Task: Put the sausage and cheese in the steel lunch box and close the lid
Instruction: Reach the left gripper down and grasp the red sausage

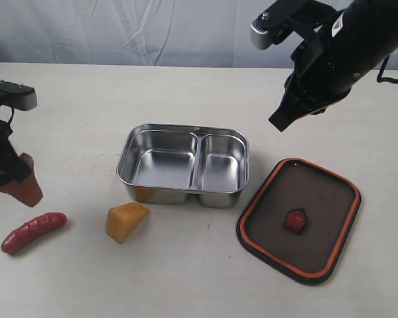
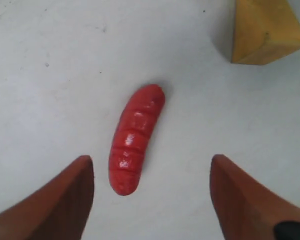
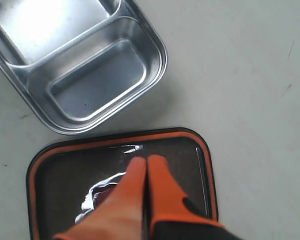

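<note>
Left gripper (image 2: pixel 151 167) gapes, sausage (image 2: pixel 135 145) between its fingers but nearer one; closing may knock it askew. Right gripper (image 3: pixel 146 167), pinched closed, hovers over lid (image 3: pixel 60 175).

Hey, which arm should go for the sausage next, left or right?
Left. The left pincer is open, with the sausage framed between its fingers in the wrist view. The right pincer is shut over by the lid, with the steel lunch box between it and the sausage.

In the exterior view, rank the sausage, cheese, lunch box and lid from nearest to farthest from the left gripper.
1. sausage, by the left gripper, far left
2. cheese, front, left of centre
3. lunch box, centre
4. lid, right
</note>
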